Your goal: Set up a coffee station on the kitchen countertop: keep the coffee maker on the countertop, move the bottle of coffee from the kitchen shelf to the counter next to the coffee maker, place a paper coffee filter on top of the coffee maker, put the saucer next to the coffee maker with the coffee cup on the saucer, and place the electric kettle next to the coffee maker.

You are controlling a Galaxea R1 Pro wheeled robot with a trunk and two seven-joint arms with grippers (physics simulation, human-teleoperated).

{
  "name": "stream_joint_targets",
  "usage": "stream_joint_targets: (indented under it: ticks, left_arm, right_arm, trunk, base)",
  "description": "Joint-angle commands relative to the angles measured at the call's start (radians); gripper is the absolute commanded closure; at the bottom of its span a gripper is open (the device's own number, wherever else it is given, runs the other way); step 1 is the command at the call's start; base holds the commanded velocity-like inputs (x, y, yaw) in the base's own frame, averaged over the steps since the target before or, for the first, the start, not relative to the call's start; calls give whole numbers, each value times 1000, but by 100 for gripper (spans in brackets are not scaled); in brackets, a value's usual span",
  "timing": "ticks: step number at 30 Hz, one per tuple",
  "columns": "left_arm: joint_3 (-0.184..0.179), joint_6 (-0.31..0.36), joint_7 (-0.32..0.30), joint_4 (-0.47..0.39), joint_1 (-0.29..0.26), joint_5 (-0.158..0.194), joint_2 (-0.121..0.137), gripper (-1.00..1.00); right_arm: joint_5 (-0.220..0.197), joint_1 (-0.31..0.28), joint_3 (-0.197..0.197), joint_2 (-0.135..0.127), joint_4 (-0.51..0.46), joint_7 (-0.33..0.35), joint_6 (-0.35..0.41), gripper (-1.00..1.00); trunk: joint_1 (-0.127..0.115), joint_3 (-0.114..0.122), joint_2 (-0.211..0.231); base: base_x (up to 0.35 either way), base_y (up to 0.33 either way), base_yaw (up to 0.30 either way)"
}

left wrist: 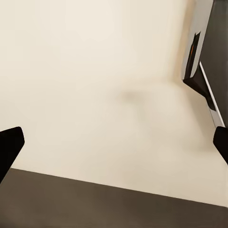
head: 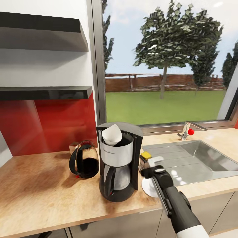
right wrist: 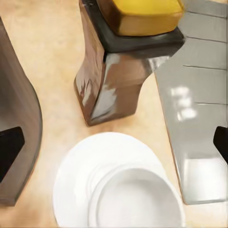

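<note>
On the desk (head: 39, 191), the coffee maker (head: 118, 162) wears its filter (head: 111, 135), with kettle (head: 84, 159), coffee bottle (right wrist: 126, 57) and cup (right wrist: 135, 199) on saucer (right wrist: 76, 185) beside it (seemingly complete), right gripper (right wrist: 114, 142) fingers wide open, empty, above.

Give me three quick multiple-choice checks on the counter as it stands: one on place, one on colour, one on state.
1. Where is the paper filter?
A. On top of the coffee maker
B. In the sink
C. On the shelf

2. What colour is the coffee bottle cap?
A. Red
B. Yellow
C. Green

3. What sits on the saucer?
A. Nothing
B. The kettle
C. The coffee cup

Answers: 1 A, the white cone pokes from the machine's top. 2 B, the right wrist view shows a yellow cap. 3 C, the white cup rests on it below the right tool.
</note>
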Motion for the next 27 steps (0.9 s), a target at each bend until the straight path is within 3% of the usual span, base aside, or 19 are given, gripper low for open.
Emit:
stream_joint_targets:
  ticks: [1, 6, 13, 27]
  left_arm:
    - [7, 8, 1, -5, 2, -6, 0, -100]
    - [5, 9, 1, -5, 2, -6, 0, -100]
    - [3, 9, 1, -5, 2, -6, 0, -100]
    - [5, 4, 1, -5, 2, -6, 0, -100]
  right_arm:
    - [3, 0, 2, 0, -11, -2, 5, -100]
    - [3, 0, 2, 0, -26, -2, 5, -100]
    - [4, 0, -1, 0, -30, -2, 5, -100]
    - [4, 0, -1, -1, -75, -2, 5, -100]
  trunk:
    - [0, 0, 0]
    - [0, 0, 0]
    - [0, 0, 0]
    - [0, 0, 0]
  base:
    - [0, 0, 0]
    - [-21, -2, 0]
    - [-227, -96, -19]
    - [-288, -127, -270]
